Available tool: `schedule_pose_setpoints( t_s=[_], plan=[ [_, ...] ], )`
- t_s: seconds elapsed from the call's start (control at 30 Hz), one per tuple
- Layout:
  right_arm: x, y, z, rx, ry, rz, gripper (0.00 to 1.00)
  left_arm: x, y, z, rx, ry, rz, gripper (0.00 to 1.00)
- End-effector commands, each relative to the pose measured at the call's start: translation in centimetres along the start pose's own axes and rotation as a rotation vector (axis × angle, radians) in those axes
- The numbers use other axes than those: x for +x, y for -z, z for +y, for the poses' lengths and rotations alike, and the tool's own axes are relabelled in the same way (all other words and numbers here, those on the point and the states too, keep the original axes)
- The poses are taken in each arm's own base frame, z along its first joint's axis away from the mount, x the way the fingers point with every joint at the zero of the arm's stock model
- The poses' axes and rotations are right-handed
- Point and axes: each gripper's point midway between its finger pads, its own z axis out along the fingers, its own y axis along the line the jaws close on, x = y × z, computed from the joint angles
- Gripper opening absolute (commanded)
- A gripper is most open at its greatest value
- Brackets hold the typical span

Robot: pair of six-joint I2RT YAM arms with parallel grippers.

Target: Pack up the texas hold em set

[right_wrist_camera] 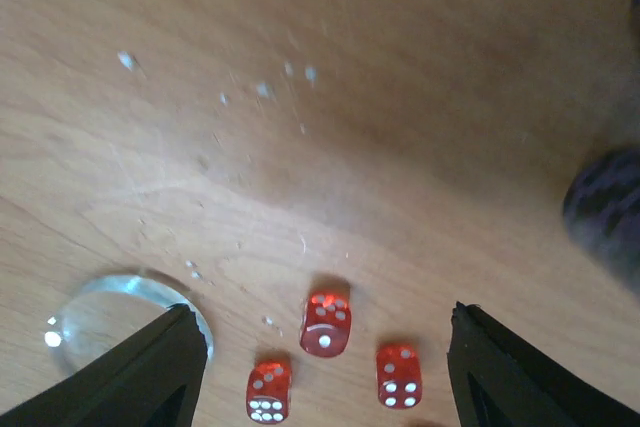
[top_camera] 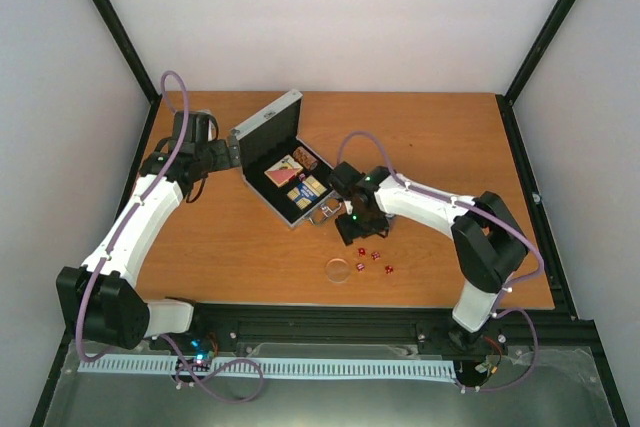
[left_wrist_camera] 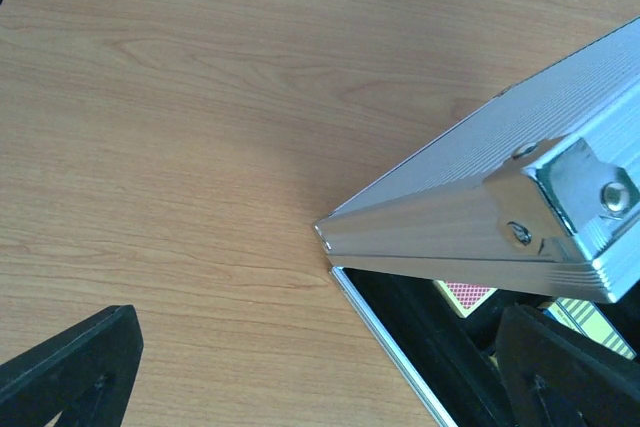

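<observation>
A wooden table (top_camera: 440, 147) sits inside white walls with a black frame, and near its middle lies one small silver case (top_camera: 268, 119), open, its lid raised on the side toward the left arm and its metal handle (top_camera: 322, 215) facing the right arm. In the black-lined tray we count two card decks, one red-white deck (top_camera: 281, 171) and one blue-yellow deck (top_camera: 310, 187), lying side by side, with a brownish row along the far edge that may be chips (too small for us to be sure). Outside the case, on the bare wood between it and the arm bases, lie one clear disc (top_camera: 339, 269) and the red dice (top_camera: 361, 251); from overhead we make out four, while the right wrist view shows three, close together but apart. The right gripper (right_wrist_camera: 322, 317) hangs just above those dice, its jaws spread wide and holding nothing, the disc beside its left finger. The left gripper (left_wrist_camera: 320, 317) is at the lid's end corner, jaws also wide apart, and we see no grip on the case.
</observation>
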Motion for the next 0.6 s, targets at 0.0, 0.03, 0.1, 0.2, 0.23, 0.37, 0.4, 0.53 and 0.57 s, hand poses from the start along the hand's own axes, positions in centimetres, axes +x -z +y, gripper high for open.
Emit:
schedule_pose_setpoints(
  t_s=[0.0, 0.03, 0.1, 0.2, 0.23, 0.37, 0.4, 0.53, 0.57],
  plan=[
    [1.6, -0.2, 0.5, -0.003, -0.017, 0.002, 0.67, -1.3, 0.9, -0.4, 0.019, -0.010, -0.031, 1.00],
    [2.0, -0.5, 0.5, 0.001, -0.016, 0.011, 0.67, -1.2, 0.9, -0.4, 0.020, -0.011, -0.030, 1.00],
    [2.7, -1.1, 0.5, 0.004, -0.020, 0.026, 0.67, -1.2, 0.9, -0.4, 0.021, -0.010, -0.030, 1.00],
    [3.0, -1.7, 0.3, 0.011, -0.024, 0.035, 0.66, -1.3, 0.9, -0.4, 0.021, -0.012, -0.030, 1.00],
    [3.0, -1.9, 0.3, 0.015, -0.024, 0.038, 0.64, -1.2, 0.8, -0.4, 0.019, -0.013, -0.029, 1.00],
    [3.3, -2.7, 0.2, 0.021, -0.022, 0.056, 0.61, -1.2, 0.8, -0.3, 0.012, -0.018, -0.028, 1.00],
    [3.4, -2.9, 0.2, 0.021, -0.021, 0.059, 0.61, -1.2, 0.8, -0.3, 0.011, -0.018, -0.028, 1.00],
    [3.6, -3.6, 0.2, 0.019, -0.020, 0.079, 0.60, -1.2, 0.7, -0.2, 0.010, -0.017, -0.026, 1.00],
    [3.7, -3.7, 0.2, 0.020, -0.022, 0.084, 0.60, -1.1, 0.7, -0.2, 0.009, -0.017, -0.025, 1.00]
  ],
)
